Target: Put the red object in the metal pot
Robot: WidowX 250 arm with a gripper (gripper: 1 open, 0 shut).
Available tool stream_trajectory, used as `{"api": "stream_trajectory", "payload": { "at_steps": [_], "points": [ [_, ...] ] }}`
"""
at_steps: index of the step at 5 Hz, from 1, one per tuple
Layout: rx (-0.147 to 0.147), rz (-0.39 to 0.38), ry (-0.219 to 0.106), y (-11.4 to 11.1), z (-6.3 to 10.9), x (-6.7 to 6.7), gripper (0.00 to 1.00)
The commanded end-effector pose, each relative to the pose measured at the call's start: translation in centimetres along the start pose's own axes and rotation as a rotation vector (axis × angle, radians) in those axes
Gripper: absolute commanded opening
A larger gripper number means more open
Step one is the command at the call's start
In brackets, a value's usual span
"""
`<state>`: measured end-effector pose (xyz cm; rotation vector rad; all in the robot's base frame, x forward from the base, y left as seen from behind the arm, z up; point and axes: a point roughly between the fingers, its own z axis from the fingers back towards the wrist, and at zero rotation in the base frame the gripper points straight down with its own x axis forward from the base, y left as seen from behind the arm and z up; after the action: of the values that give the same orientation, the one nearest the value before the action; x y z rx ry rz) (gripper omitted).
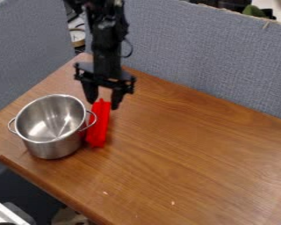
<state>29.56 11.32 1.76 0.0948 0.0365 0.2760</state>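
The red object (98, 125) lies on the wooden table (190, 149), its length running towards the camera, right beside the metal pot (49, 126) and partly under its right handle. My gripper (104, 102) points straight down over the bar's far end. One dark finger stands on each side of that end, closer together than the gripper's widest spread. Whether the fingers press on the bar does not show. The shiny pot is empty, and its small side handle sticks out at its left.
A grey fabric partition (202, 61) runs behind the table. The table's front edge (61, 189) drops off close below the pot. Bare wood stretches to the right of the bar.
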Motion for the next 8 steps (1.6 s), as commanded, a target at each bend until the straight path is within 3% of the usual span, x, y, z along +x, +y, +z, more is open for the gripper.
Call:
{"api": "stream_trajectory", "payload": {
  "at_steps": [1, 2, 3, 4, 5, 6, 7, 8],
  "points": [
    [-0.007, 0.080, -0.031, 2.0, 0.1, 0.7, 1.00],
    [-0.014, 0.153, -0.019, 3.5, -1.1, 0.2, 1.00],
    [-0.018, 0.123, -0.018, 4.6, -0.2, 1.9, 0.00],
    [-0.009, 0.076, -0.048, 5.3, 2.6, 4.2, 1.00],
    [-0.005, 0.012, -0.101, 5.1, 6.3, 5.8, 1.00],
    [0.001, 0.095, -0.117, 3.5, 7.3, 3.0, 1.00],
    [0.010, 0.203, -0.080, 3.1, 5.9, 1.1, 1.00],
    [0.005, 0.073, -0.135, -1.3, 9.0, 2.0, 1.00]
  ]
}}
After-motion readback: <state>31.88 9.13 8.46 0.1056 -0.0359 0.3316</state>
